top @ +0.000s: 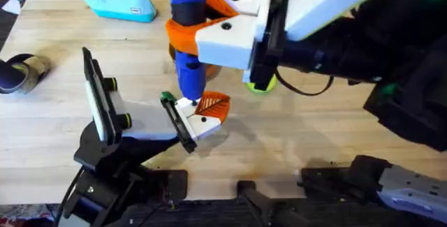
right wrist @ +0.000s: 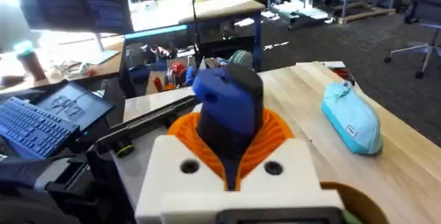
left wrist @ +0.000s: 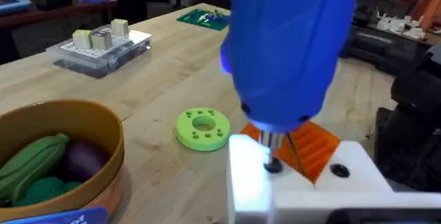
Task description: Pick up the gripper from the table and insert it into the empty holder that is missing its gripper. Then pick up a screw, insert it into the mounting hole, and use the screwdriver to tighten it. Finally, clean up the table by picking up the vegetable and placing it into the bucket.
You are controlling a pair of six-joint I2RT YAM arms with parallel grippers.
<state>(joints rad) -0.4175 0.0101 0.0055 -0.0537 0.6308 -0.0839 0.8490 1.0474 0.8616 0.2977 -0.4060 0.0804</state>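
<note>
The blue screwdriver (top: 187,38) stands upright, with my right gripper (top: 190,33) shut on its body; its white fingers and orange pads also show in the right wrist view around the screwdriver (right wrist: 227,107). The bit (left wrist: 274,156) presses down on the white block of the gripper (top: 208,110), whose orange ribbed finger points right. That block sits on the black holder (top: 178,123) with a green end piece, at the tip of my left arm. The tan bucket (left wrist: 103,124) holds a green vegetable (left wrist: 34,158) and a purple piece.
A flat green disc with holes (left wrist: 202,127) lies on the table beside the work spot, also seen as the green disc (top: 260,86). A light blue pouch (top: 119,2) lies at the far left. A clear parts box (left wrist: 100,45) stands farther off.
</note>
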